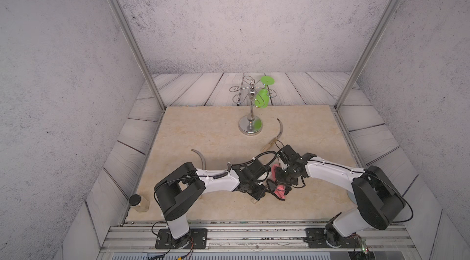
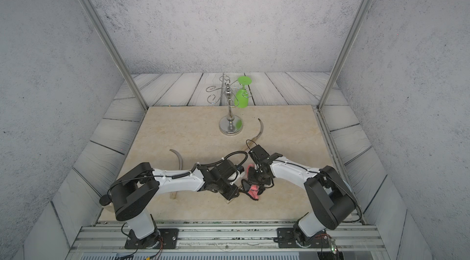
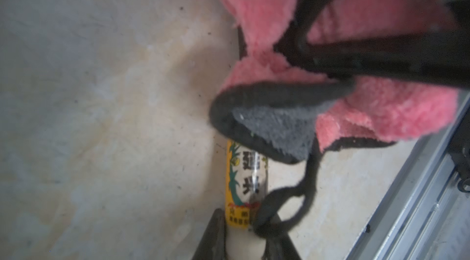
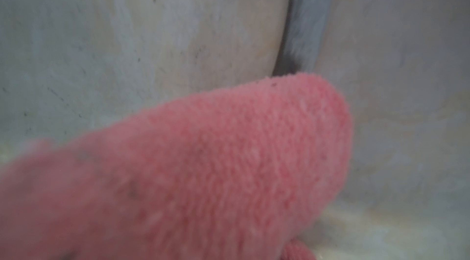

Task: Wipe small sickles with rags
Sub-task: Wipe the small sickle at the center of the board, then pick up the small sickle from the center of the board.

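Observation:
My left gripper (image 3: 245, 241) is shut on the pale wooden handle of a small sickle (image 3: 245, 187) with a yellow-black label, low over the table's front middle (image 1: 256, 192). The pink rag (image 1: 279, 190) with its black strap (image 3: 287, 205) is folded over that sickle's blade, hiding most of it. My right gripper (image 1: 279, 177) is shut on the rag (image 4: 229, 169), whose pile covers its fingers in the right wrist view. A second sickle (image 1: 279, 129) lies at the back right. A third sickle (image 1: 201, 157) lies left, its handle partly under my left arm.
A chrome wire-armed stand (image 1: 250, 124) stands at the back middle with a green goblet (image 1: 263, 93) hanging on it. A small jar with a black lid (image 1: 138, 202) sits at the front left corner. Metal rails (image 1: 254, 233) run along the front edge.

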Available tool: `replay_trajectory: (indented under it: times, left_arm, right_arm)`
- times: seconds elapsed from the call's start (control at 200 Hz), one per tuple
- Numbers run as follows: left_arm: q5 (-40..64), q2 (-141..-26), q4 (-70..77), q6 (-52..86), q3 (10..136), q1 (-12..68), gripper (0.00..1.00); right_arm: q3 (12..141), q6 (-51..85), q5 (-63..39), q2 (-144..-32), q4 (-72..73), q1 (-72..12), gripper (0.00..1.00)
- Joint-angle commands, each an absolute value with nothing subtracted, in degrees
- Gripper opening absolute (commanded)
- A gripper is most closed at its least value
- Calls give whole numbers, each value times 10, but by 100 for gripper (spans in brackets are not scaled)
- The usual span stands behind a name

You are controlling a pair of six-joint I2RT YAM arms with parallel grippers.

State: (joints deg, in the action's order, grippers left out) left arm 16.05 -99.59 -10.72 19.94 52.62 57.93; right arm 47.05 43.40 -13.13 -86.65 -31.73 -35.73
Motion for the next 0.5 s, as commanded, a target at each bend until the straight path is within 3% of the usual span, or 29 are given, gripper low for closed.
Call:
replay_trajectory:
  times: [0.0,0.155,0.33,0.495]
  left_arm:
    - [115,-1006,-76,207,529,564,0]
    - [117,-1007,-95,198,533,561,0]
    - [122,-1026,-131,181,561,561,29]
    - [116,-1056,-169,169,602,561,39]
  right_arm:
    - [472,442,-135,-836,-422,-356,14]
    - [548,403,-45,-800,-533,-320,15]
    - [569,374,-37,-762,-547,-268,15]
    - [558,352,-49,-742,-538,-245,15]
